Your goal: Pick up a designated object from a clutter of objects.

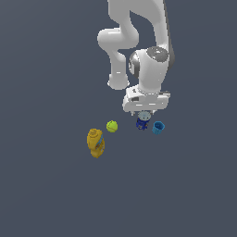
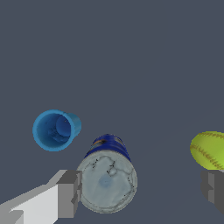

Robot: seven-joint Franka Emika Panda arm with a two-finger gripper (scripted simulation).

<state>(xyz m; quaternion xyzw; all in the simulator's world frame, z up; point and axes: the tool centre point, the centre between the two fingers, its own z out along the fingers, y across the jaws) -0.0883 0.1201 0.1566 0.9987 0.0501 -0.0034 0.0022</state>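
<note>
I am seeing the dark blue can point(image 2: 107, 177) lying between the spread fingers of my gripper point(image 2: 142, 189), beside one finger

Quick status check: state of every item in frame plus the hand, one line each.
hand: open, fingers either side of the dark blue can, not visibly touching it
dark blue can: upright on the floor, silver-grey lid on, not lifted
light blue cup: on the floor, open mouth visible, nothing seen inside, apart from the can
yellow-green ball: resting on the floor, free
mustard-yellow object: on the floor, untouched
</note>
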